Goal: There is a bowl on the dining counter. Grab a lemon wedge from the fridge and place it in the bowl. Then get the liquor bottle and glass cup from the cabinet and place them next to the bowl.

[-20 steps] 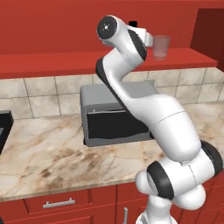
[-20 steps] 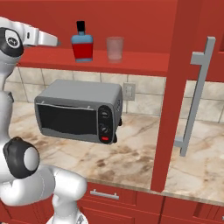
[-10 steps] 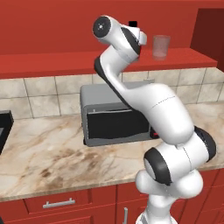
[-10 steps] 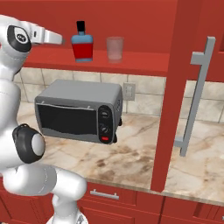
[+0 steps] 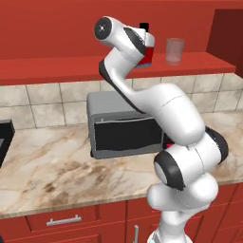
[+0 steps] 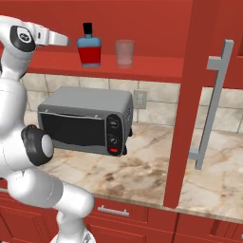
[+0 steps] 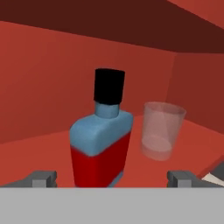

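Two items stand close on the cabinet (image 6: 156,71) shelf — liquor bottle (image 7: 101,144) and glass cup (image 7: 161,130). Tool (image 7: 113,178) is spread wide, empty, facing the bottle. Risk: an off-centre advance tips the bottle or clips the cup — it stands just beside.

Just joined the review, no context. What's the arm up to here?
The arm is reaching up into the open red cabinet, lining its tool up on the liquor bottle. The tool is open and not yet gripping; the bottle stands upright on the shelf, centred between the fingertips in the hand view. The glass cup stands beside it, apart from it. Below the shelf a toaster oven sits on the marbled counter.
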You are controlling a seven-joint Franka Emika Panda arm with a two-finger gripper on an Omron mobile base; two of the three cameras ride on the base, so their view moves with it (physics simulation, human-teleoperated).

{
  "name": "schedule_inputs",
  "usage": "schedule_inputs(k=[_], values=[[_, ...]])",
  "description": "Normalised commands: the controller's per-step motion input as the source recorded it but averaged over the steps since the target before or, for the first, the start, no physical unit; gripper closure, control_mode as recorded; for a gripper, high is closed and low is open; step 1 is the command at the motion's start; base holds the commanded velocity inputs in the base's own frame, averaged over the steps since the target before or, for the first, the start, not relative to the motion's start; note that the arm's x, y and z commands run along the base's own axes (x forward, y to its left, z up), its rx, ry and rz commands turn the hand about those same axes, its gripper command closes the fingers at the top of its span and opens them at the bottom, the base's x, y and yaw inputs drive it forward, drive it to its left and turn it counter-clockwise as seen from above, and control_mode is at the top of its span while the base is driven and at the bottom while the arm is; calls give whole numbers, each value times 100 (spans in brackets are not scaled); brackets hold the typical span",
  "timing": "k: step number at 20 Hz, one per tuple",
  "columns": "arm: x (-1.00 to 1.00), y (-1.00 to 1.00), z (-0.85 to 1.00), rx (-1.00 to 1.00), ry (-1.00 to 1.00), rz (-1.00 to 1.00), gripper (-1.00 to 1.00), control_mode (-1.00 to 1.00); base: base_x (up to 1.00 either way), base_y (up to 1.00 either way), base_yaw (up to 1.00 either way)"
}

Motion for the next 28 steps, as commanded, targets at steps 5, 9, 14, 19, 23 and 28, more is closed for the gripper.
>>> schedule_inputs(k=[5, 9, 14, 19, 23, 28], values=[[9, 0, 0, -3, 0, -6, -100, -100, 0, 0, 0], [20, 0, -6, -1, 0, -5, -100, -100, 0, 0, 0], [23, -4, -22, 0, 0, 0, -100, -100, 0, 0, 0], [24, 0, -8, 0, 0, -1, -100, -100, 0, 0, 0], [26, -2, 0, 0, 0, -2, -100, -100, 0, 0, 0], [14, -10, 0, 0, 0, -3, -100, -100, 0, 0, 0]])
